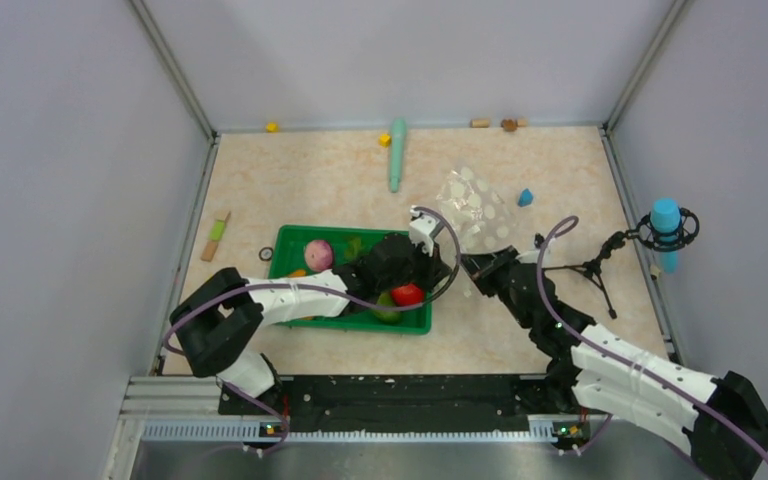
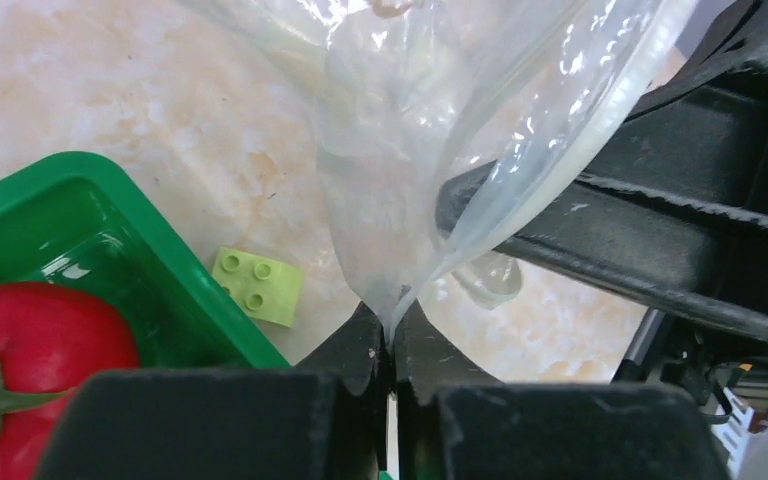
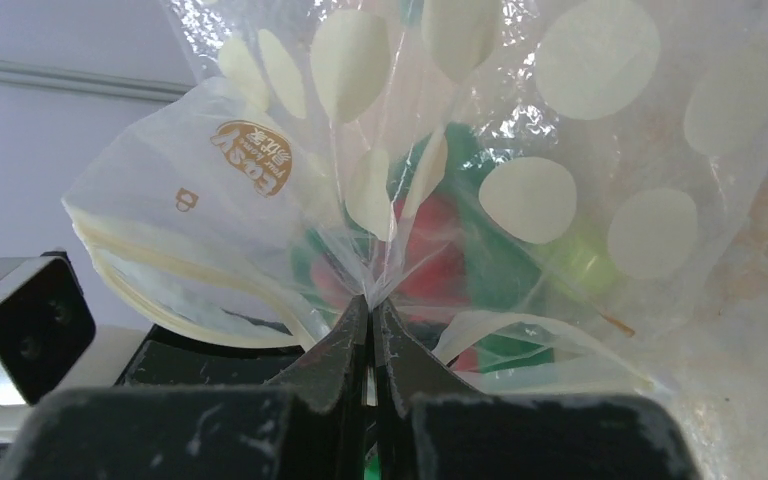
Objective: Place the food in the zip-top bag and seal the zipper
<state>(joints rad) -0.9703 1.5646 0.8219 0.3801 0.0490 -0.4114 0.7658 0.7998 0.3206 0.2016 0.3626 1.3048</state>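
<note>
While the zip-top bag (image 1: 475, 205) is held above the worktop (image 1: 310, 170) just right of the green tray (image 1: 282, 243), we log left claw (image 2: 392, 330) and right claw (image 3: 370, 305) — each clamped on its film, arms converging.

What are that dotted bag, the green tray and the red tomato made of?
The dotted bag looks like thin clear plastic film: it wrinkles, glints and shows colours through. The green tray seems hard glossy moulded plastic, with sharp highlights on its wall. The red tomato looks like smooth toy plastic or rubber; I cannot tell which.
</note>
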